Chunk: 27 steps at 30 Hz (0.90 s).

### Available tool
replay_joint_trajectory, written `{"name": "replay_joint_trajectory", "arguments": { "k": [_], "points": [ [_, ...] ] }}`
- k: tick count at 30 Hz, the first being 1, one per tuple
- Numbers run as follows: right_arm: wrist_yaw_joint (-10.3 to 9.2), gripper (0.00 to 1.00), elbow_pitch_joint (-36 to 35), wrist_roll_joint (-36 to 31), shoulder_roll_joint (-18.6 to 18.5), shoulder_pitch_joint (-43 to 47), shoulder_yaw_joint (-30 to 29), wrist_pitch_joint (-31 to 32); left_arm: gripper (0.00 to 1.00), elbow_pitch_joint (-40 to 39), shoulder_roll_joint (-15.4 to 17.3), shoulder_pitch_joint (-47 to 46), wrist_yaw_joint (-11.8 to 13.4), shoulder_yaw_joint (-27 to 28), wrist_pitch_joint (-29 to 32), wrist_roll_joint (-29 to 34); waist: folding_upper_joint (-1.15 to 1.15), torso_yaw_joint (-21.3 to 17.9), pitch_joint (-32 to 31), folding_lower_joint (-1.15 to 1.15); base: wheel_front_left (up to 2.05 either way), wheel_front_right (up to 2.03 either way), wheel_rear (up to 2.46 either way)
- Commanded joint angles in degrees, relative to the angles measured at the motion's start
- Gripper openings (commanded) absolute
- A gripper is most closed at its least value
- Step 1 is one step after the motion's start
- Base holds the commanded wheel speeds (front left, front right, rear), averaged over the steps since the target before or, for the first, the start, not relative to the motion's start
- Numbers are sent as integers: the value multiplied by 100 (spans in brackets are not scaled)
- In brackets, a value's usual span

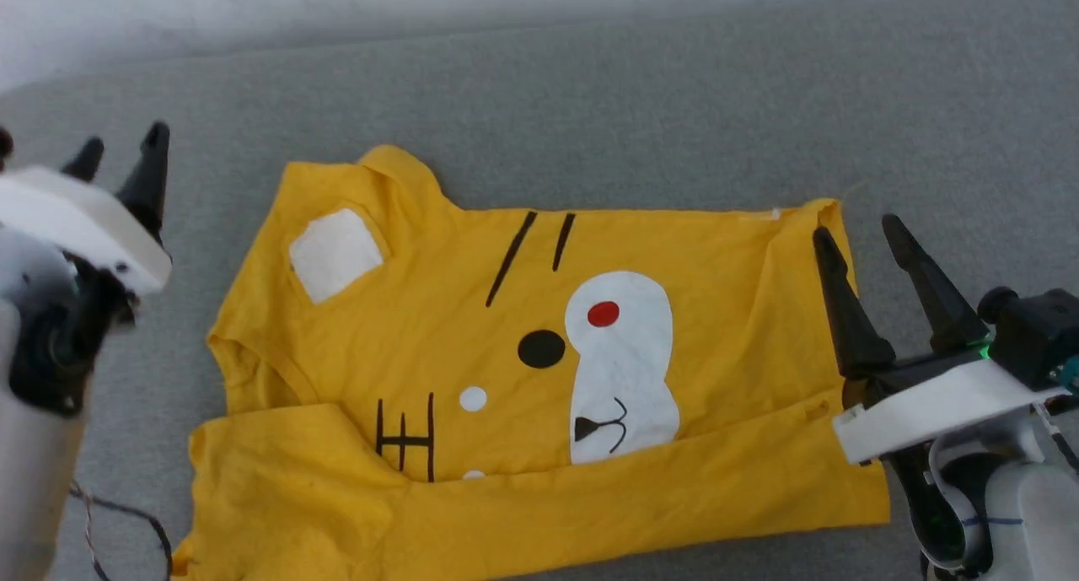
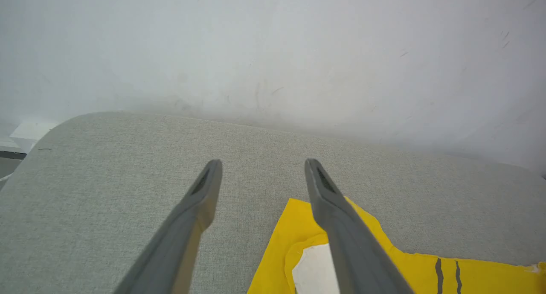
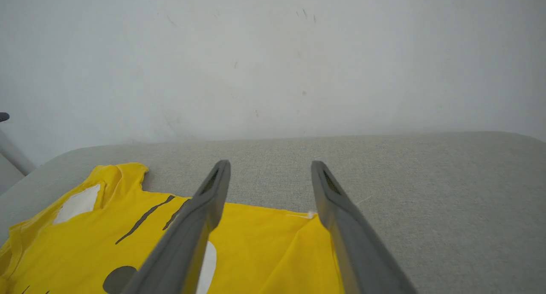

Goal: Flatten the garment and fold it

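1. Here, your garment (image 1: 523, 370) lies spread on the grey padded surface (image 1: 674, 100) with its print facing up. The near long edge is folded over the lower part of the cartoon face.
2. Your left gripper (image 1: 122, 155) sits off the shirt's left side, over bare padding. Its jaws are spread apart and hold nothing. In the left wrist view, the sleeve with the white patch shows beside one finger.
3. Your right gripper (image 1: 858, 231) stands at the shirt's right edge, jaws likewise spread and empty. One finger overlaps the yellow cloth in the head view, but it does not touch it.
4. A white wall (image 3: 273, 50) rises behind the surface.
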Motion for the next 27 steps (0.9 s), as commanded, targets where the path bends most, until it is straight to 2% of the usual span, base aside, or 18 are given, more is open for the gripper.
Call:
{"name": "replay_joint_trajectory", "arguments": {
  "k": [1,5,9,12,18,24,25,26,27],
  "points": [
    [-5,100,-46,-48,40,-124,28,-13,100,163,77,-381,-104,-79,157,83,0,-349,632,-2,0,0,0],
    [-5,100,-80,-87,97,-297,112,-40,100,576,189,-1186,-366,-317,721,79,0,-500,940,-2,0,0,0],
    [-5,100,-49,-76,132,-416,219,-34,100,998,274,-1799,-690,-690,1602,12,0,-636,1150,-2,0,0,0],
    [-5,100,-12,-39,148,-477,294,-47,100,1283,296,-2113,-845,-934,2183,-15,0,-715,1264,-2,0,0,0],
    [-5,100,81,25,154,-595,413,-61,100,1835,303,-2400,-899,-1238,2959,-28,0,-864,1458,-2,0,0,0],
    [-5,100,159,32,141,-622,341,-51,100,2165,232,-2264,-990,-1657,4198,-256,0,-923,1490,-2,0,0,0],
    [-5,100,163,37,136,-622,317,-47,81,2169,221,-2235,-1003,-1701,4381,-312,0,-922,1489,-2,0,0,0],
    [-5,100,167,42,130,-624,293,-44,42,2159,204,-2199,-1010,-1739,4549,-372,0,-920,1486,-2,0,0,0],
    [-5,100,172,48,125,-625,274,-40,9,2130,192,-2160,-1014,-1775,4672,-413,0,-917,1479,-2,0,0,0]
  ]
}}
